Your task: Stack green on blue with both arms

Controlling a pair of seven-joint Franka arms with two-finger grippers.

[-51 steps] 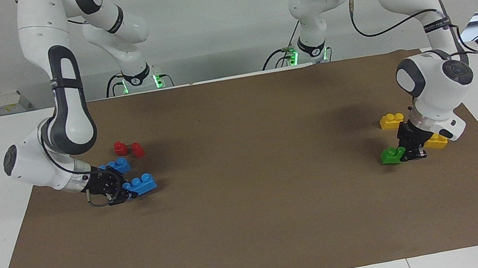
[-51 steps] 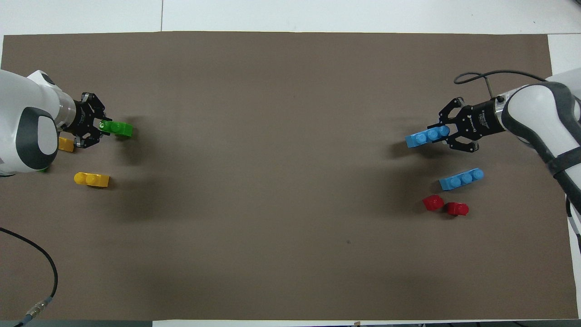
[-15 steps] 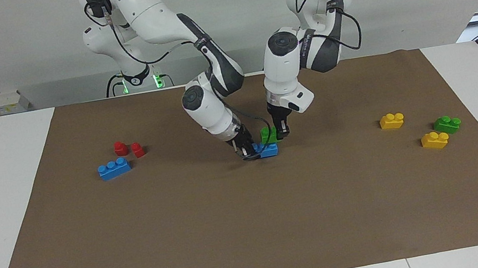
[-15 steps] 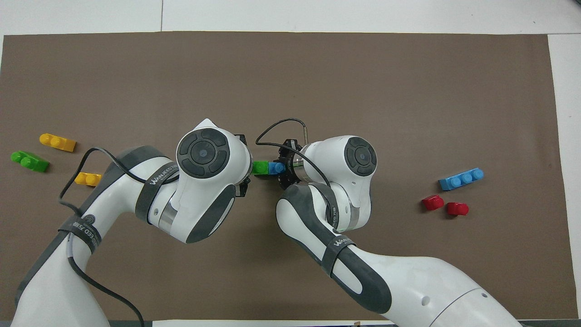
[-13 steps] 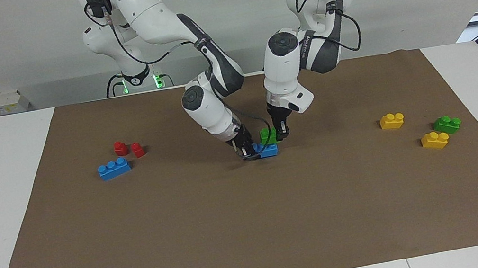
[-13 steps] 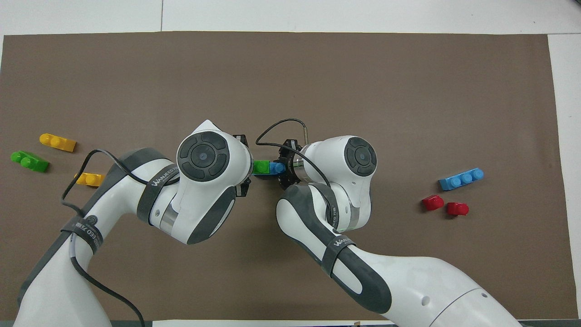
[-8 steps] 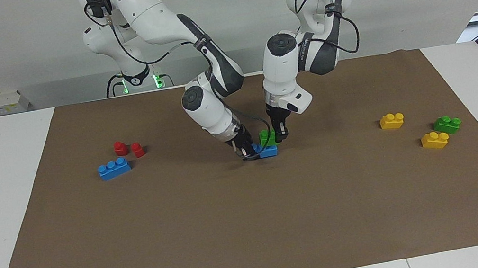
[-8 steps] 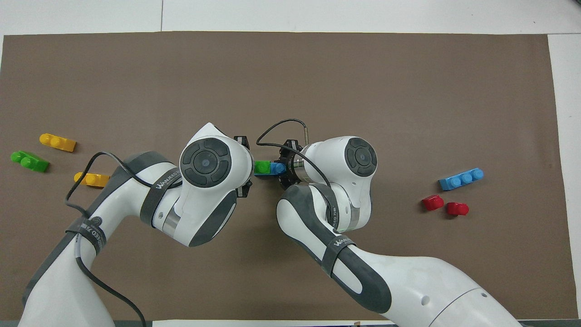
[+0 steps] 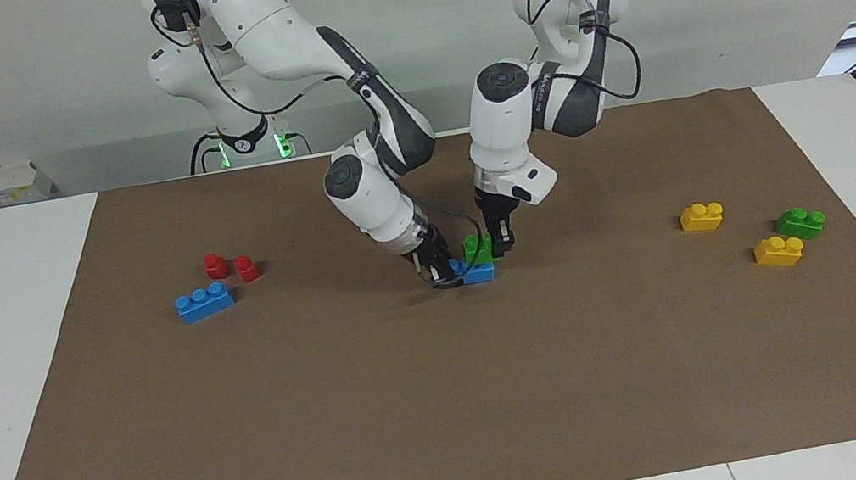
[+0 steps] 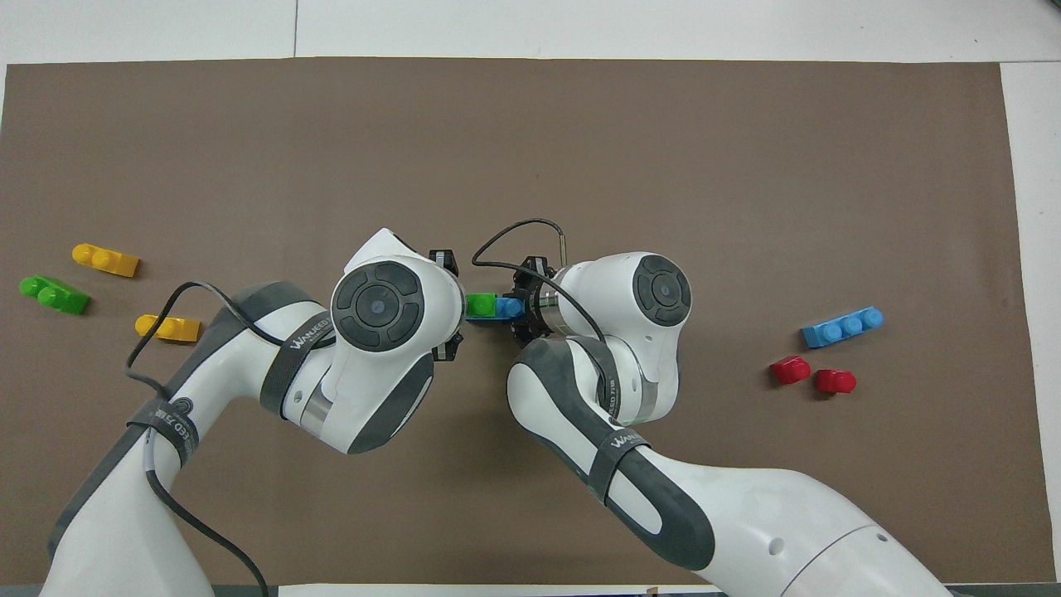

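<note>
Bright, even, sharp light; soft shadows under both arms on the mat (image 9: pixel 455 407).

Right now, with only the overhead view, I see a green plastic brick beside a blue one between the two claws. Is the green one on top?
Observer: Yes; the facing view shows the green two-stud plastic brick sitting on the blue three-stud plastic brick, no gap visible.
Operator: Is the blue one lifted?
Observer: No, it appears to rest on the brown mat.
Operator: The left wrist hides its claw.
Observer: The left claw points straight down, shut on the green brick; the right claw slants in, shut on the blue.
</note>
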